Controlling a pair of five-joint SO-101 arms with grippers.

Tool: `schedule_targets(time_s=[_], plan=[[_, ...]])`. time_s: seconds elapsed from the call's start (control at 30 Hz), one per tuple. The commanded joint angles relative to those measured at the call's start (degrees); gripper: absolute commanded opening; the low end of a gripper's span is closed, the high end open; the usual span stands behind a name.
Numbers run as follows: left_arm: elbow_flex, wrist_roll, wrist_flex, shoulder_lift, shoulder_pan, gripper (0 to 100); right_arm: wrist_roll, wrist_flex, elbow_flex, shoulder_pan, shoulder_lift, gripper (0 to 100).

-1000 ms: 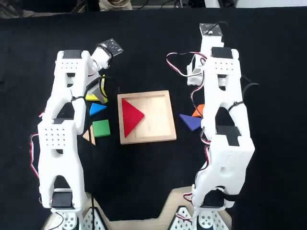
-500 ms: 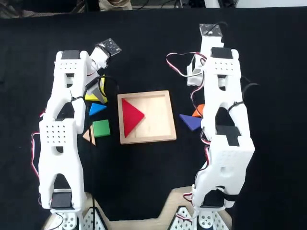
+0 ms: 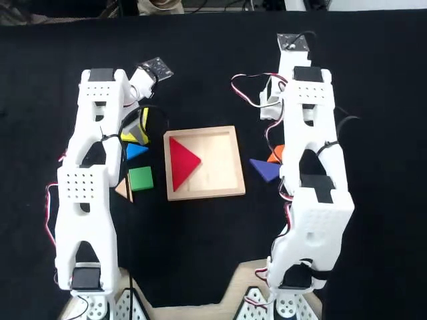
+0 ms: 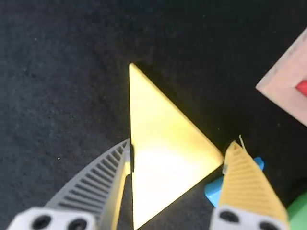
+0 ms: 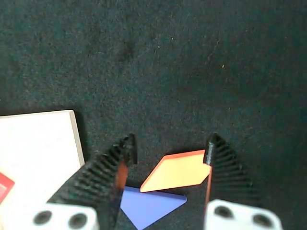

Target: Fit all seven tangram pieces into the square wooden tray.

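1. High view: the square wooden tray (image 3: 217, 170) is sitting mid-table on the black cloth (image 3: 213, 67). The red triangle (image 3: 181, 162) is lying inside it, against the wall nearest the left arm (image 3: 90, 160). That arm is hanging over a cluster of pieces just beside the tray: the yellow triangle (image 3: 129, 136), the small blue triangle (image 3: 135, 151), the green square (image 3: 141, 179) and the tan triangle (image 3: 124, 189). On the tray's other side, the purple-blue triangle (image 3: 265, 169) and the orange parallelogram (image 3: 275, 155) are lying partly under the right arm (image 3: 310, 133).

2. Left wrist view: the left gripper (image 4: 180, 151) is clasping the yellow triangle (image 4: 163, 158), which is lying flat on the cloth. Its jaws are spread wide, the grey finger pressing one long edge and the yellow finger touching the opposite corner. The small blue triangle (image 4: 213, 191) is peeking out just beside the yellow finger, and a tray corner (image 4: 283, 91) is showing farther off.

3. Right wrist view: the right gripper (image 5: 171, 141) is hovering with its jaws wide apart, holding nothing. The orange parallelogram (image 5: 176, 171) is lying on the cloth between the black fingers, with the purple-blue triangle (image 5: 151, 206) just beside it and a tray corner (image 5: 38, 139) nearby.
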Motion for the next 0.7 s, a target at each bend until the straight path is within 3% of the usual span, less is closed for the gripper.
schedule_targets(time_s=[0.0, 0.27, 0.67], plan=[[0.3, -1.1, 0.5, 0.2, -0.8, 19, 0.4, -0.8, -0.3, 0.7, -3.1, 23.3], [-5.0, 2.5, 1.8, 0.2, -0.9, 8, 0.4, -0.9, -0.3, 0.7, -3.1, 23.3], [-18.7, 5.9, 10.1, -0.4, -0.7, 7, 0.7, -1.0, 0.4, 0.6, -3.1, 23.3]])
